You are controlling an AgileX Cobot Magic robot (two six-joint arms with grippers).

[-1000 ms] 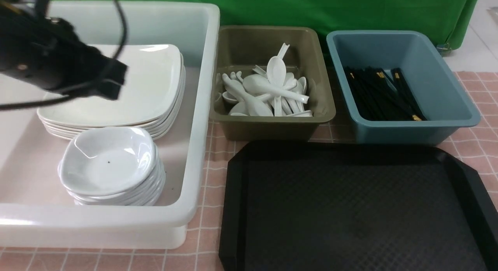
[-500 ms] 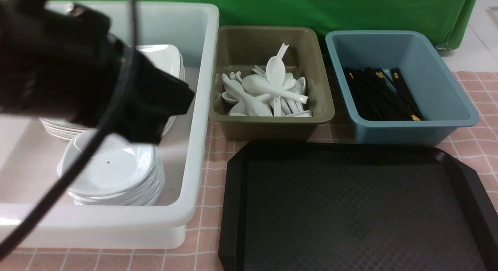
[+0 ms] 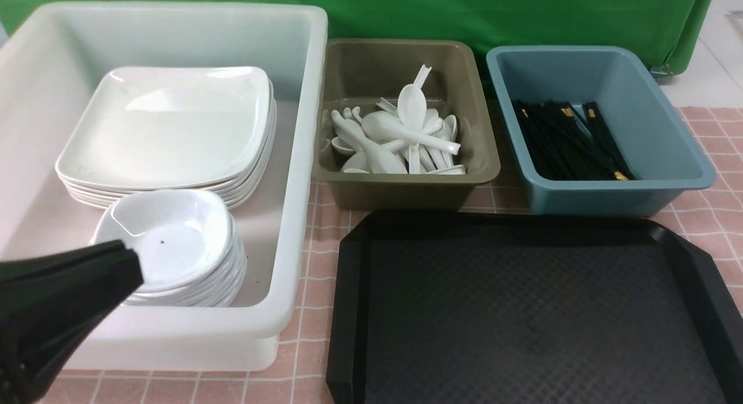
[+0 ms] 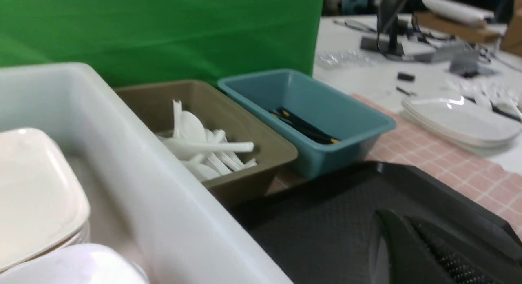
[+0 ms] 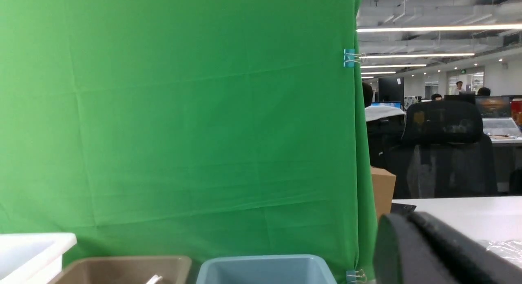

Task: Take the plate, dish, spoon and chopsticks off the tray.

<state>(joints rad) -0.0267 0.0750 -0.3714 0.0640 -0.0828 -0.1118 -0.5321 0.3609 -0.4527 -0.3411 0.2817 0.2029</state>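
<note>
The black tray lies bare at the front right, with nothing on it; it also shows in the left wrist view. The top plate sits on a stack in the white bin. The top dish sits on a stack in front of the plates. Several spoons lie in the olive bin. The chopsticks lie in the blue bin. My left gripper is shut and empty, at the front left over the white bin's front wall. My right gripper is slightly open and empty, raised, facing the green curtain.
A pink checked cloth covers the table. The green curtain hangs behind the bins. In the left wrist view another stack of white plates lies on the table to the right of the blue bin.
My left arm has pulled back from above the plate stack, swinging across the bin to the lower left corner. The plates now show in full, the dishes still only in part.
</note>
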